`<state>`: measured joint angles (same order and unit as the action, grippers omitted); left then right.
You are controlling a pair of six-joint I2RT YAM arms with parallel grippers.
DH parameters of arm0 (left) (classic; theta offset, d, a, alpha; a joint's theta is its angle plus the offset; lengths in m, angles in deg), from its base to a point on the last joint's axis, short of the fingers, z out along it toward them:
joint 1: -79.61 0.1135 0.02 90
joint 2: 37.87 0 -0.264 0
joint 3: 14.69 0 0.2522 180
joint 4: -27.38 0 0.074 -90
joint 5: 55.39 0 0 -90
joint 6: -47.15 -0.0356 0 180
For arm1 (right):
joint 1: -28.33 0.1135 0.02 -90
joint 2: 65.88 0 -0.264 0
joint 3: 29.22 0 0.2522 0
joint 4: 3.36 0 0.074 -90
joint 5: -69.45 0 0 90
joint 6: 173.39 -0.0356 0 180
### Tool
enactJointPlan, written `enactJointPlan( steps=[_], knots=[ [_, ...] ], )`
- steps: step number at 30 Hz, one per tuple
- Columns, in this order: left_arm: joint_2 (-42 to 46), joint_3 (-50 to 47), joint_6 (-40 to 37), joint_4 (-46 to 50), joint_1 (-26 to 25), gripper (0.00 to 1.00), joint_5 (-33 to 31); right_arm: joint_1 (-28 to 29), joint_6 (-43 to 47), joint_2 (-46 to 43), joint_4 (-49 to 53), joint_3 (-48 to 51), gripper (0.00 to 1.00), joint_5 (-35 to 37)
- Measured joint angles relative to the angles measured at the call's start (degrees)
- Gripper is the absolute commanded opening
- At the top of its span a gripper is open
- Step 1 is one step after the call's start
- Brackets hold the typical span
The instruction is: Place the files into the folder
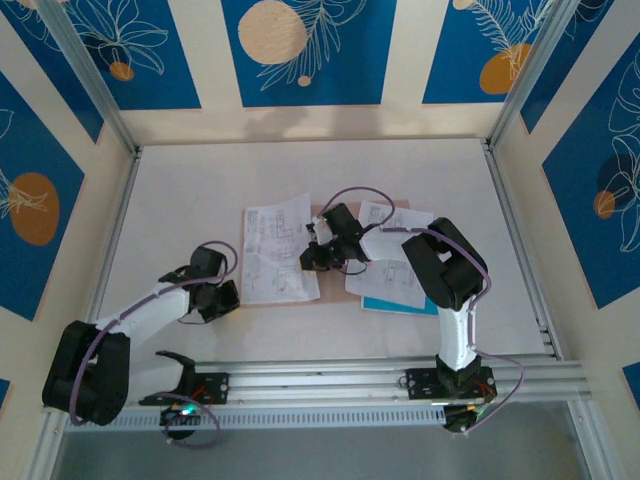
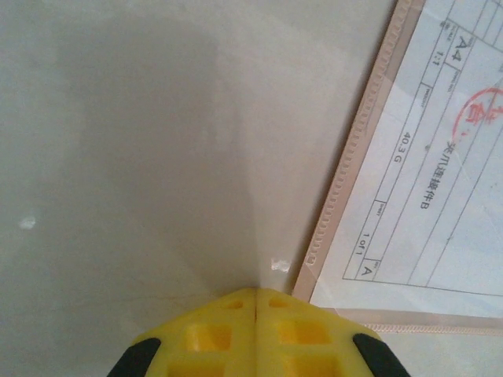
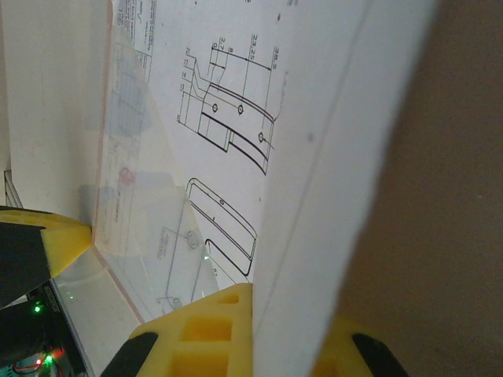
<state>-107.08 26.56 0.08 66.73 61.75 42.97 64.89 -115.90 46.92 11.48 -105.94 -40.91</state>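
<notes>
The pinkish-tan folder [image 1: 331,288] lies flat in the middle of the table. One printed white file [image 1: 272,250] lies on its left half, under a clear cover. More white files [image 1: 385,278] lie to the right on a cyan sheet [image 1: 405,306]. My right gripper [image 1: 318,252] hovers over the folder's middle. It is shut on the edge of a white sheet [image 3: 346,196], which stands up between its jaws [image 3: 291,294]. My left gripper [image 1: 215,298] is shut and holds nothing. Its tips [image 2: 257,294] rest on the table just off the folder's corner [image 2: 354,173].
Metal rails [image 1: 380,375] run along the near edge by the arm bases. Aluminium posts and patterned walls close in the table at the back and sides. Bare table [image 2: 118,157] lies to the left of the folder.
</notes>
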Motion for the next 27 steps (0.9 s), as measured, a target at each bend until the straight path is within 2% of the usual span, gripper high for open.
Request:
enactJointPlan(
  steps=[27],
  knots=[
    [-0.6, 0.3, 0.0, 0.2, 0.1, 0.0, 0.2, 2.1, -0.4, 1.1, 1.1, 0.0, 0.0, -0.3]
  ],
)
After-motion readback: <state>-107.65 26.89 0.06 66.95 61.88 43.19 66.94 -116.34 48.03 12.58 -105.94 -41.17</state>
